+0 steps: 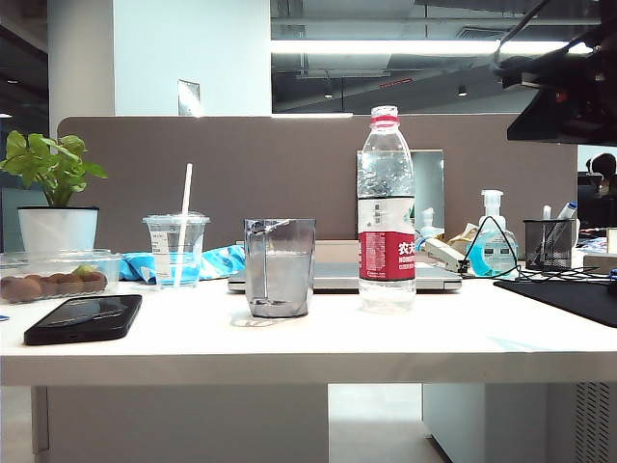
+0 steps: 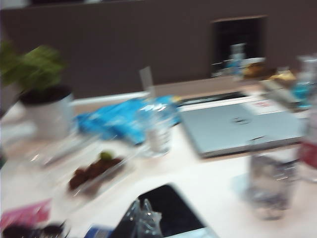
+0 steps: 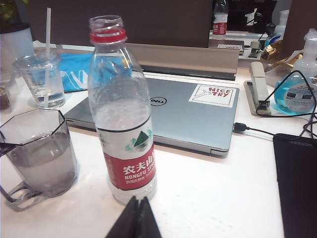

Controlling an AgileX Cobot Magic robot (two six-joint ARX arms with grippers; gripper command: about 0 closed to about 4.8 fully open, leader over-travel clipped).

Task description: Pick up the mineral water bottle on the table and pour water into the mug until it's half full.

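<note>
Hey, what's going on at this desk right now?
Nothing is being held. The tall clear plastic mineral water bottle, uncapped, stands upright on the white table, beside the grey-tinted faceted mug, which has water in it. The right gripper is shut and empty, just in front of the bottle. The left gripper is over the black phone; its view is blurred.

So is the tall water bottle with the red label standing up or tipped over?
Standing up. The tall clear plastic bottle with the red label is upright on the white table, cap off, beside the grey-tinted faceted mug.
</note>
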